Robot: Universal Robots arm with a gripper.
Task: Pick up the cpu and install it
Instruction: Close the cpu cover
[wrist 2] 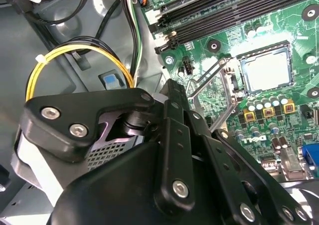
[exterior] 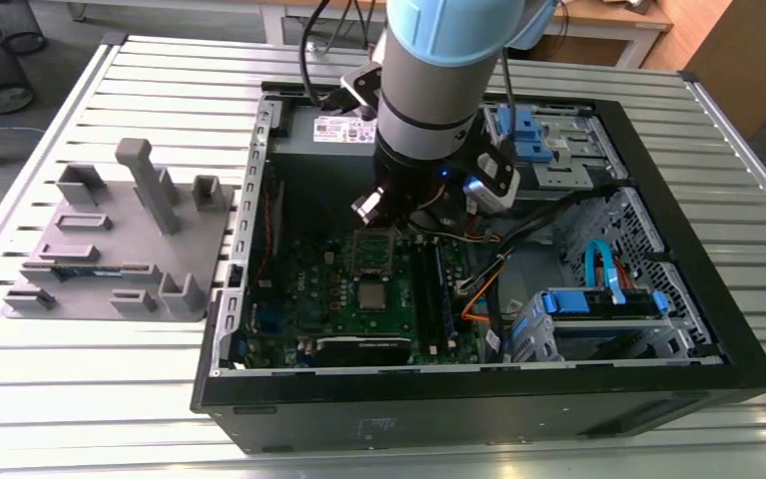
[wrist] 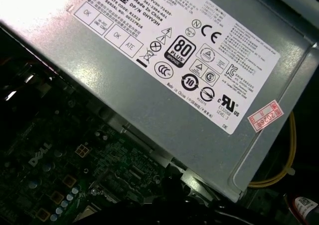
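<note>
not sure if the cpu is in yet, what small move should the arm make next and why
Probably lift the arm straight up a little. The cpu seems to lie flat in the socket already, frame open, and the arm hangs close over the board near cables, so rising looks safest.

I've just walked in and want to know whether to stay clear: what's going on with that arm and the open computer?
A robot arm reaches down into an open computer case on the slatted table; the job is fitting the cpu. Its gripper hangs above the green motherboard, beside the socket. The cpu lies in that socket, whose metal retaining frame stands swung open. A grey tray sits outside the case.
</note>
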